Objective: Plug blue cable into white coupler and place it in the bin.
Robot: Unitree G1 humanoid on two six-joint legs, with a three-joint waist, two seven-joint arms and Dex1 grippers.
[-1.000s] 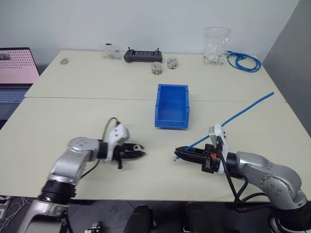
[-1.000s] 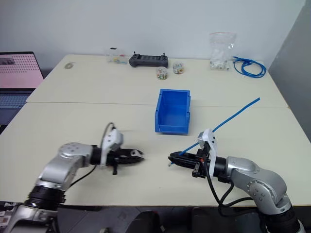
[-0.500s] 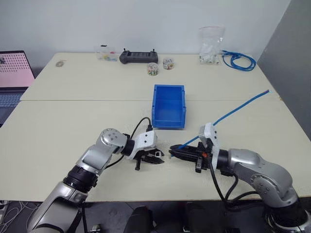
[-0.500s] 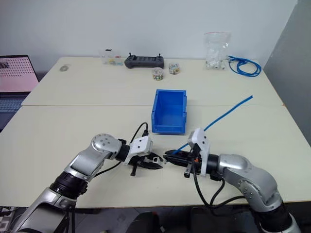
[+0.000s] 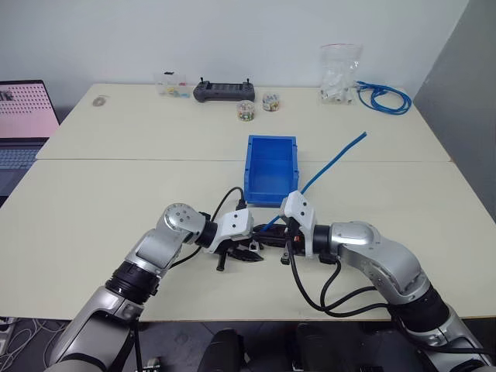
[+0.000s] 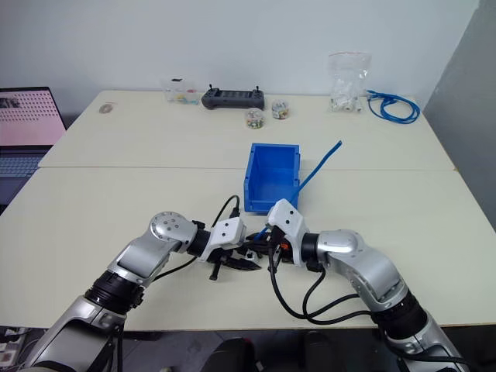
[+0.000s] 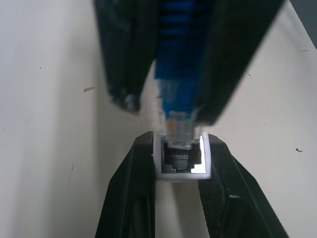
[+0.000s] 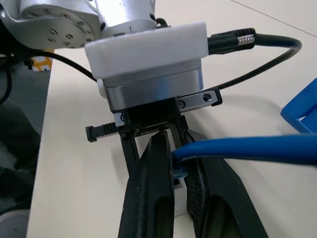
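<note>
My left gripper (image 5: 252, 254) is shut on the white coupler (image 7: 181, 161), whose dark socket faces the right gripper. My right gripper (image 5: 267, 242) is shut on the blue cable (image 5: 333, 161) just behind its clear plug (image 7: 177, 121). The plug's tip sits at the mouth of the socket; how deep it reaches I cannot tell. Both grippers meet tip to tip just above the table, near its front and in front of the bin (image 5: 271, 139). The cable's free end rises to the right, past the bin's right side. The bin is open-topped, blue and empty.
Along the table's far edge lie a black controller (image 5: 218, 91), small jars (image 5: 246, 111), a clear bag of white parts (image 5: 339, 74) and a coiled blue cable (image 5: 383, 98). A laptop (image 5: 23, 116) sits off the table's left side.
The left gripper first moved right, then stayed still. The right gripper carried the cable left until the plug met the coupler. The cable's free end swung left.
</note>
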